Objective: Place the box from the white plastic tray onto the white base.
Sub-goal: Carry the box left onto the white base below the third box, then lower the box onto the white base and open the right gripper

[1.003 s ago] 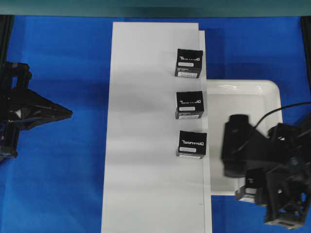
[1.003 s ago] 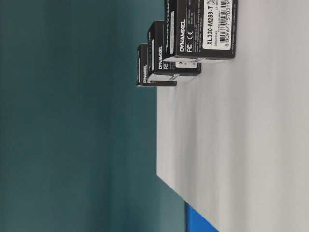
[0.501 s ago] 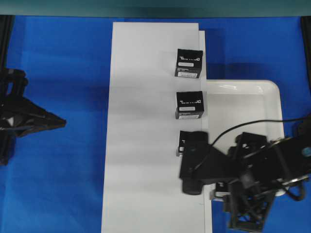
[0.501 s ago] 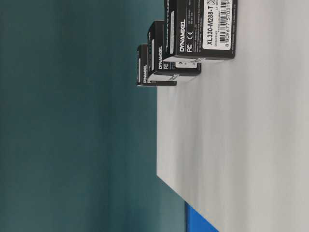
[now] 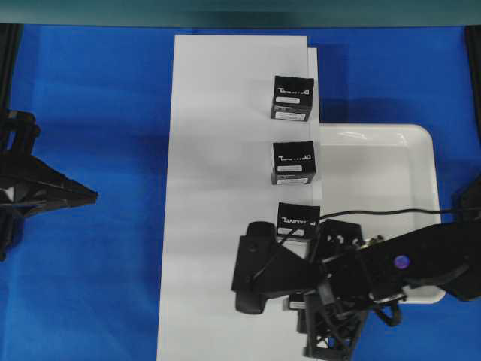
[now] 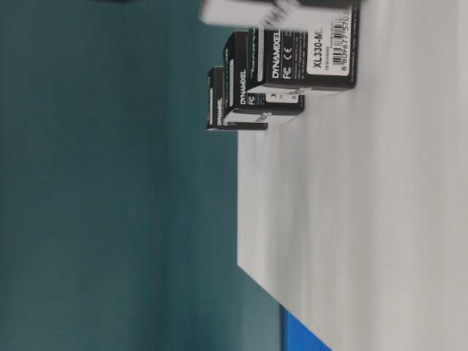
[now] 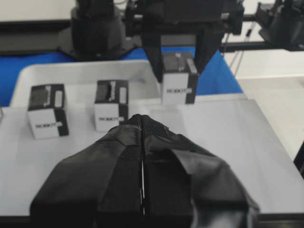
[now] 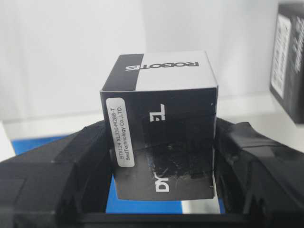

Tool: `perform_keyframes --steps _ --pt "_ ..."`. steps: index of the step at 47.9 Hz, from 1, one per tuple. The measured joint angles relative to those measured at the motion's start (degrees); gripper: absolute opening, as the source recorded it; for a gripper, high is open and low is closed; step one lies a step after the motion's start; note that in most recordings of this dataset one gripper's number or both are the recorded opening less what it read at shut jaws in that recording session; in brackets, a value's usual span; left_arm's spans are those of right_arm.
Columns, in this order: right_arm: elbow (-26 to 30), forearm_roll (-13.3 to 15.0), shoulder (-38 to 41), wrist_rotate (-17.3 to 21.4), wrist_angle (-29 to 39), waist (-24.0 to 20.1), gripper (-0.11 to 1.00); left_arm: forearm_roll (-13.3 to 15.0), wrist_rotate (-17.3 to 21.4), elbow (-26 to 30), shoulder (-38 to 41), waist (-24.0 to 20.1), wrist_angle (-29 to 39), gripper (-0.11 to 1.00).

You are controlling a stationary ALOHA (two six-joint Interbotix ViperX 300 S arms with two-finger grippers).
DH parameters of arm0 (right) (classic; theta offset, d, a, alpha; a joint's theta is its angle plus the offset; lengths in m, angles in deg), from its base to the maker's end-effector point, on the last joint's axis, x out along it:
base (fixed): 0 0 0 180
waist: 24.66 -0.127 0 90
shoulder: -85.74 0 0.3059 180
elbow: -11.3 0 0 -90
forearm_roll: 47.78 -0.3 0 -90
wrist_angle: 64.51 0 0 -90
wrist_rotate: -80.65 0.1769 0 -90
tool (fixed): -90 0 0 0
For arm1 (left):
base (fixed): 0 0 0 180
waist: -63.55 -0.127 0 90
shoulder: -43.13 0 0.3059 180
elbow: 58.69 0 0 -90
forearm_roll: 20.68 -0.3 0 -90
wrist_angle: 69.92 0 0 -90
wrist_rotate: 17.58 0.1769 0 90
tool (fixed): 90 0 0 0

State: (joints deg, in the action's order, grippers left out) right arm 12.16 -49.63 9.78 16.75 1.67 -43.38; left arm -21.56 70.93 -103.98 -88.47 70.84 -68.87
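Note:
My right gripper (image 8: 159, 145) is shut on the box (image 8: 159, 128), a black cube with a white label strip and a white far face. In the left wrist view its fingers (image 7: 154, 61) clamp the box (image 7: 178, 78) just above the far edge of the white base (image 7: 223, 133). Overhead, the right gripper (image 5: 301, 301) and arm hide the box, low over the white base (image 5: 218, 150), left of the white plastic tray (image 5: 425, 143). My left gripper (image 5: 90, 197) is shut on nothing, off to the left over the blue cloth; its fingers (image 7: 156, 130) are pressed together.
Three like black boxes (image 5: 291, 98) (image 5: 293, 162) (image 5: 297, 222) stand in a row along the base's right side, the nearest just behind the held box. Blue cloth (image 5: 98, 98) covers the table. The base's left half is bare.
My right arm has carried the box leftward from over the tray's front corner to the base's right edge. The left gripper has drawn back slightly to the left.

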Motion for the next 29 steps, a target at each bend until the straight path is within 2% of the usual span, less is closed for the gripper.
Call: perform_keyframes --steps 29 --pt "-0.18 0.35 3.87 -0.09 -1.76 -0.09 0.6 0.0 0.0 0.0 -0.18 0.09 0.09 -0.06"
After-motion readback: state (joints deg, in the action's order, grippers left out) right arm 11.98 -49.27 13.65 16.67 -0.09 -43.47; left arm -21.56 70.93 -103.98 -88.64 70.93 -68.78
